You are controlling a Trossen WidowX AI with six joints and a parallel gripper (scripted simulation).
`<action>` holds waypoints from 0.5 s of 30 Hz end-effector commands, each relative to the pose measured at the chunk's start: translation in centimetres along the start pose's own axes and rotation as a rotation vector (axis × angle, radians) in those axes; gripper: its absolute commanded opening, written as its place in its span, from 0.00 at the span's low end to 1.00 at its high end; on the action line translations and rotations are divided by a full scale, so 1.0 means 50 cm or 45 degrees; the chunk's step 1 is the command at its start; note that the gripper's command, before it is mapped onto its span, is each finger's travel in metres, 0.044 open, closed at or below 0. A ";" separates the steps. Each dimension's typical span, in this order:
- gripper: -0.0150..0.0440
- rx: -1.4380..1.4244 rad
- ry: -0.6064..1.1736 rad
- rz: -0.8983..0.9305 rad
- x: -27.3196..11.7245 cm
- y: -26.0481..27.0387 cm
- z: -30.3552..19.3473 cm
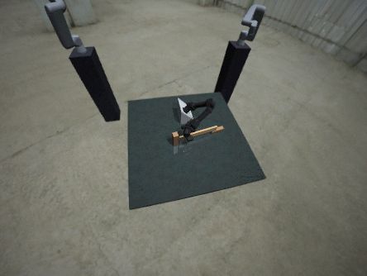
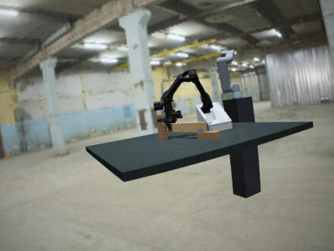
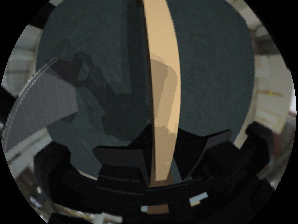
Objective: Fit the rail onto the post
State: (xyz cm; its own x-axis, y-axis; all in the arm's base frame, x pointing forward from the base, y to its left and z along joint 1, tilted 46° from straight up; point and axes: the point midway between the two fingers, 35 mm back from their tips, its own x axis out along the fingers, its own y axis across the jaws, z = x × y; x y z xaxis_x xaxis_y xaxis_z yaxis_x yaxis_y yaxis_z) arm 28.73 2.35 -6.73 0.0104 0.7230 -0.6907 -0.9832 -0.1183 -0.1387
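Observation:
The light wooden rail [image 1: 205, 130] [image 2: 188, 127] [image 3: 167, 85] is held near its post end by my gripper [image 1: 188, 136] [image 2: 169, 126] [image 3: 157, 125], which is shut on it. The rail looks about level and above the table. Its far end is at the bracket on the low footboard block [image 1: 217, 130] [image 2: 210, 136]; how deep it sits there is not clear. The short post [image 1: 175, 140] [image 2: 163, 134] stands upright just beyond the gripper, in line with the rail. The fingers hide the pegs, the holes and any gap between rail end and post.
A white and grey wedge-shaped box [image 1: 183, 114] [image 2: 214, 118] [image 3: 47, 107] stands behind the rail, near the arm's base. The dark table top [image 1: 165, 182] [image 2: 150, 161] lies under everything. Two dark pillars [image 1: 95, 83] [image 1: 233, 66] with grey arms stand beyond the table's back edge.

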 end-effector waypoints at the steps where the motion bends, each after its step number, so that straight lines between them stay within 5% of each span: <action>1: 0.25 -0.001 0.007 -0.009 -0.005 -0.002 -0.007; 15: 0.25 -0.001 0.007 -0.009 -0.005 -0.002 -0.015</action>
State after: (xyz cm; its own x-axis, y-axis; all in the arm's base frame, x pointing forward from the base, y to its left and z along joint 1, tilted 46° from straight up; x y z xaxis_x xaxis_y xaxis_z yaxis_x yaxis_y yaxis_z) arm 28.82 2.03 -7.05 0.0103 0.7228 -0.6910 -0.9833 -0.1184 -0.1385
